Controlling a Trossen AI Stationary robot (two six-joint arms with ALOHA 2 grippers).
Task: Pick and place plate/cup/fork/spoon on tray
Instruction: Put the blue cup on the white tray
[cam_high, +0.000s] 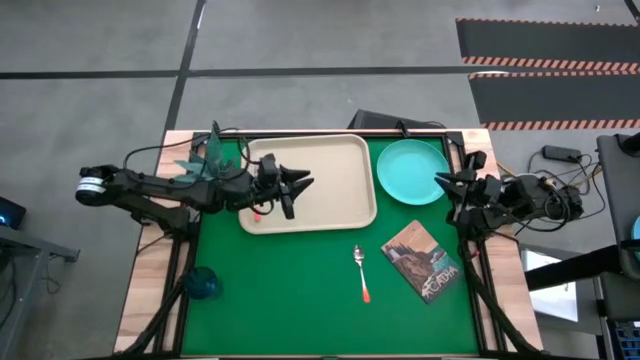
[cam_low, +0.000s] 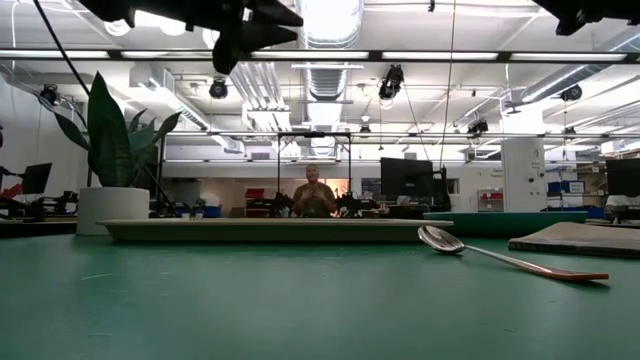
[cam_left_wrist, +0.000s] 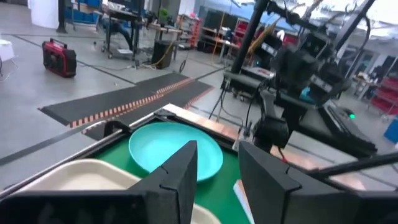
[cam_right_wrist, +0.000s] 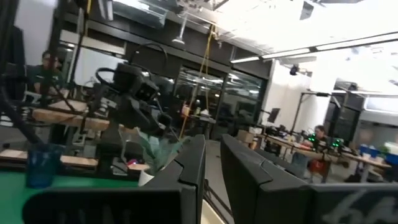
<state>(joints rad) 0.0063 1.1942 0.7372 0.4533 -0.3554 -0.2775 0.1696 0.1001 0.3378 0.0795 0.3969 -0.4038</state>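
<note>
The left gripper (cam_high: 300, 186) hovers above the left part of the large beige rectangular plastic tray (cam_high: 330, 160), its fingers spread and holding nothing; a bit of red-orange shows on the tray just beneath the arm, probably the handle end of the slim silver fork (cam_high: 257, 212), though the arm hides most of it. To the right, past the tray's edge, the round turquoise plate (cam_high: 412, 170) lies on the green counter (cam_high: 300, 290) at the far right. The right gripper (cam_high: 443, 182) waits at the plate's near-right rim, its fingers a narrow gap apart and empty. Nearer, the slim silver metal spoon with the red-orange handle end (cam_high: 361, 272) lies on the counter right of centre, just left of a brown-covered book (cam_high: 423, 260). The small dark-blue translucent cup (cam_high: 203, 283) stands at the near left corner, and a white pot with a green plant (cam_high: 208, 152) stands at the far left. The likely risks: the thin plate rim slipping from a shallow pinch, or the left arm brushing the plant's leaves. The book's cover title seems to read "ACADIA".
</note>
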